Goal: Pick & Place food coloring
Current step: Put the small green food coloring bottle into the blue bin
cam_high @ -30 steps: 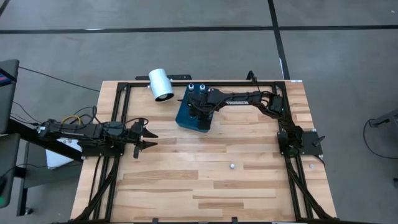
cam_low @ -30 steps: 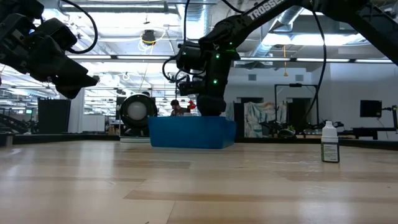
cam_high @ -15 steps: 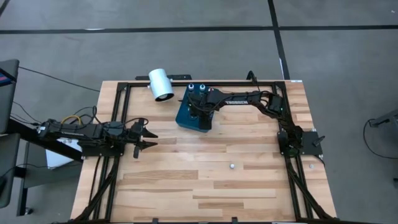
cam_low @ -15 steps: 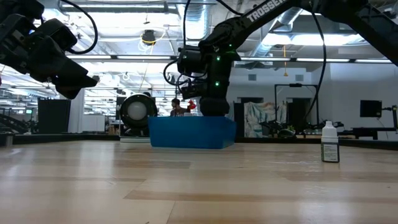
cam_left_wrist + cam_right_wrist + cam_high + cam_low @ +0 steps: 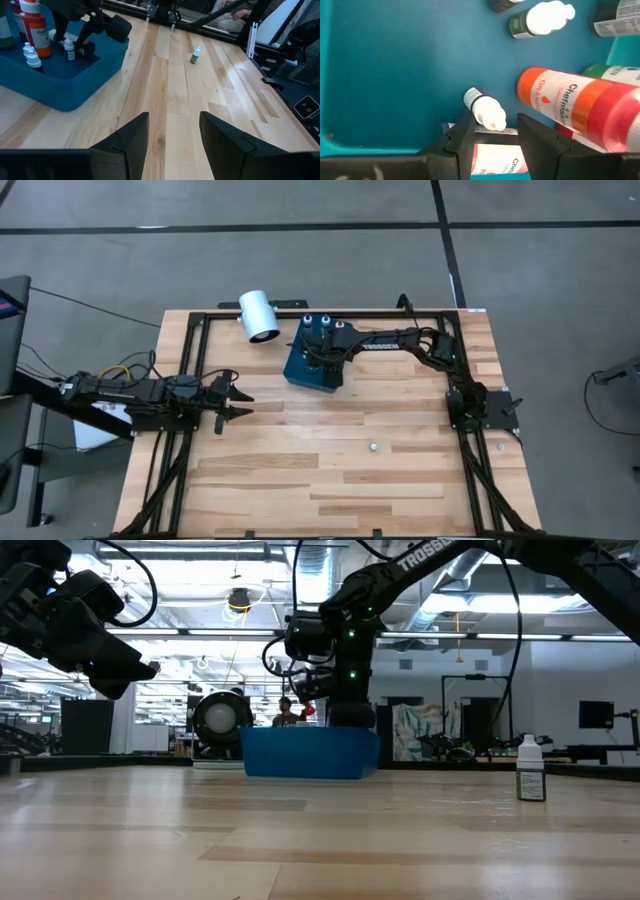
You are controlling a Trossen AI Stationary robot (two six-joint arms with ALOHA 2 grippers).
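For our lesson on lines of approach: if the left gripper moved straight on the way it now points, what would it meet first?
Probably nothing on the table. The left gripper, open, points along bare boards between the blue tray and a small green bottle, toward the black frame at the far edge. Depth is hard to judge.

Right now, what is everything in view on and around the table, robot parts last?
blue tray: one, far middle of the table.
food coloring bottles in the tray: several; orange one largest, small white-capped ones beside it.
lone small bottle: one, white cap, upright on bare wood toward the right near side.
white cylinder: one, on its side at the far edge, left of the tray.
left gripper: open, hovering over the table's left side.
right gripper: open, inside the tray over a small bottle.
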